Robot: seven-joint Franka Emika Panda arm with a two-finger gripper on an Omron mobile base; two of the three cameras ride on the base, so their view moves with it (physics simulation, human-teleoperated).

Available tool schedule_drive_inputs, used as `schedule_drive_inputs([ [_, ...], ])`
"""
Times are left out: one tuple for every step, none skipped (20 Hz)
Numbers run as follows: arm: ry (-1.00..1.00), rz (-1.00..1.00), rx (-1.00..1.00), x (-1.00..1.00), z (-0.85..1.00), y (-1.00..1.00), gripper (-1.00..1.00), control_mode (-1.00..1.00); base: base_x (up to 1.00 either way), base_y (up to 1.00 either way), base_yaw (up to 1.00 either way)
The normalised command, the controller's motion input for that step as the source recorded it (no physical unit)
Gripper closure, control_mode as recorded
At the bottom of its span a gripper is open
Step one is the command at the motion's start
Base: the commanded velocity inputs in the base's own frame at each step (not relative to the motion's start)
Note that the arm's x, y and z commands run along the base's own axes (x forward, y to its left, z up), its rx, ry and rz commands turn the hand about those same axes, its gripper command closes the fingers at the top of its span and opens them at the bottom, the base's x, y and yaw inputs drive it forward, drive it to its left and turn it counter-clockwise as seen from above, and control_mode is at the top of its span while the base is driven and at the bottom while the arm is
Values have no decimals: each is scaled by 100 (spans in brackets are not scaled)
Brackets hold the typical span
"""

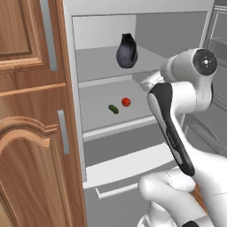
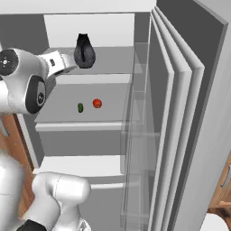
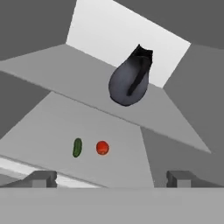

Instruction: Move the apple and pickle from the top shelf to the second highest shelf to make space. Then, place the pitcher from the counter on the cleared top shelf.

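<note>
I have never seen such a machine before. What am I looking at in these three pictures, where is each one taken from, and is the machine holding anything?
This is a computer-drawn kitchen with a white robot arm reaching into an open fridge. Two pictures come from cameras on the robot's base, behind the arm on its left and on its right. The third comes from a camera on the hand itself, looking along the claw; its two dark tips stand wide apart and hold nothing. On the top shelf stands a dark grey pitcher. On the shelf below lie a small green pickle and a red apple, side by side but apart. A brown wooden cabinet stands left of the fridge.
</note>
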Motion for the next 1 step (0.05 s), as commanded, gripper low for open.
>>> schedule_drive_inputs([
  [-4, 2, -1, -54, 0, 0, -100, -100, 0, 0, 0],
])
